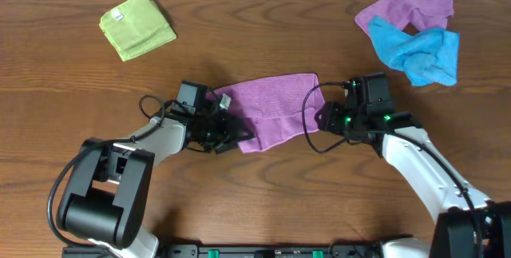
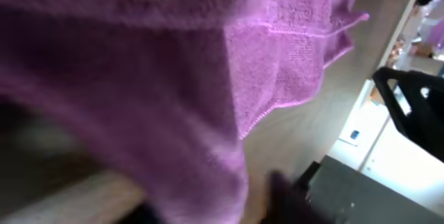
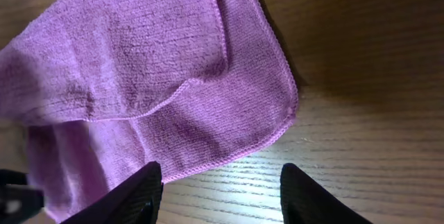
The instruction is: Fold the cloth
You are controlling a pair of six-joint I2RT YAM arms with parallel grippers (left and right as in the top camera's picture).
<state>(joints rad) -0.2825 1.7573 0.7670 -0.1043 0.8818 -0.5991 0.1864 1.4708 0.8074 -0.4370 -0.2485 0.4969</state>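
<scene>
Left gripper point(image 1: 226, 132) meets the lower-left end of the cloth point(image 1: 275, 108), where we cannot tell whether it grasps; the cloth lies half-folded at centre frame, long axis running left to right, and the right gripper point(image 1: 321, 121) stands spread and empty beside its right edge.
</scene>
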